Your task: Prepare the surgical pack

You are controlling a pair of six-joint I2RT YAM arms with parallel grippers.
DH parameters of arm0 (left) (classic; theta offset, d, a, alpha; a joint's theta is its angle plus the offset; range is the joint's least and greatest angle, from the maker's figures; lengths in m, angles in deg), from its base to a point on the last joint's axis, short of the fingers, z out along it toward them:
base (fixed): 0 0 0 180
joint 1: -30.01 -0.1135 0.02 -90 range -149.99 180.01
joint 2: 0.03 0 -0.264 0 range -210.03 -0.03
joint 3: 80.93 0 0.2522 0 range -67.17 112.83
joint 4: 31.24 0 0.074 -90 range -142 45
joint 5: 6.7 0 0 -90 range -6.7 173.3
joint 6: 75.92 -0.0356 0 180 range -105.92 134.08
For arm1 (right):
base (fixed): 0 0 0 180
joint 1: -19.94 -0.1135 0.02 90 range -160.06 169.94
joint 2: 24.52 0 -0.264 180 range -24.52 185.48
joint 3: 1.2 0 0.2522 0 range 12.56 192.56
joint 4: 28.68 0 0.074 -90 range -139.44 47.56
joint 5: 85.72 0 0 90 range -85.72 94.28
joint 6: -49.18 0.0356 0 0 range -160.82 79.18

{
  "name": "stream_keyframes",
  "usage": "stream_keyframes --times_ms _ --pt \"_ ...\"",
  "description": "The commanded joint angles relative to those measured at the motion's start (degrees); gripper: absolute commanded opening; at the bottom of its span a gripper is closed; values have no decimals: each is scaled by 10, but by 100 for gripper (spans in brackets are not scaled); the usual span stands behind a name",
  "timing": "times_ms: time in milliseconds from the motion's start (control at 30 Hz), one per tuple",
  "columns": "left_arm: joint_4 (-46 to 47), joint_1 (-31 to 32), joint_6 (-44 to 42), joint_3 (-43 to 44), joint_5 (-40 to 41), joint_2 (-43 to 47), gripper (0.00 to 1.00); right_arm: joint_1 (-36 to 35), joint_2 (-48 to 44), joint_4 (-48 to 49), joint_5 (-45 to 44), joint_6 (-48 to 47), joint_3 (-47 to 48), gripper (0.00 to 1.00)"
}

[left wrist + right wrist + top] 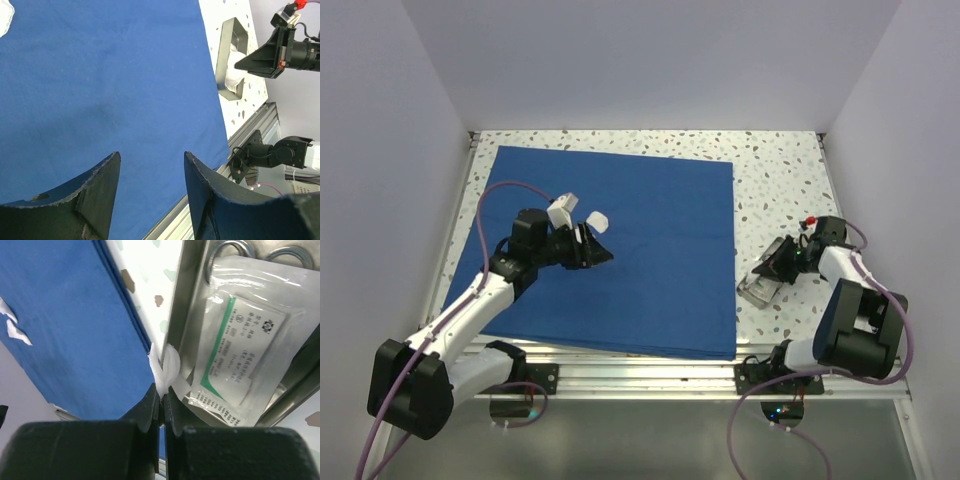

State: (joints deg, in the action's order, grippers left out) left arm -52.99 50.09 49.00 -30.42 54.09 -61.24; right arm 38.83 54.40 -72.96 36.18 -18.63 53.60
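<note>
The royal-blue drape lies spread flat on the table. My left gripper hovers over its left half, open and holding nothing. Two white gauze squares show next to it. The silver tray sits on the speckled table just off the drape's right edge. My right gripper is at the tray's left rim, shut on a fold of white gauze. Inside the tray lie a clear packet with a green-lined label and the steel finger rings of instruments under it.
White walls enclose the table on three sides. A metal rail runs along the near edge between the arm bases. Speckled tabletop shows to the right of the drape and behind it.
</note>
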Motion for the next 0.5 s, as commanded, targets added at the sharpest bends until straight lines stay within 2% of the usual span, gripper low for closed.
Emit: stream_keyframes --times_ms 0,67,133,300,333,467 --pt "21 4 1 2 -8 0 57 14 26 18 -1 0 -11 0" --pt "16 4 1 2 -1 0 57 15 41 -1 -31 -8 -3 3" --pt "9 3 1 5 4 1 57 15 50 -5 -46 -4 -1 16" --pt "1 4 4 10 12 -2 58 15 54 -15 -74 -4 4 32" --pt "0 4 4 11 14 -2 58 14 54 -16 -89 -5 5 40" --pt "-19 4 -1 21 32 -6 58 11 26 -26 -109 2 4 55"
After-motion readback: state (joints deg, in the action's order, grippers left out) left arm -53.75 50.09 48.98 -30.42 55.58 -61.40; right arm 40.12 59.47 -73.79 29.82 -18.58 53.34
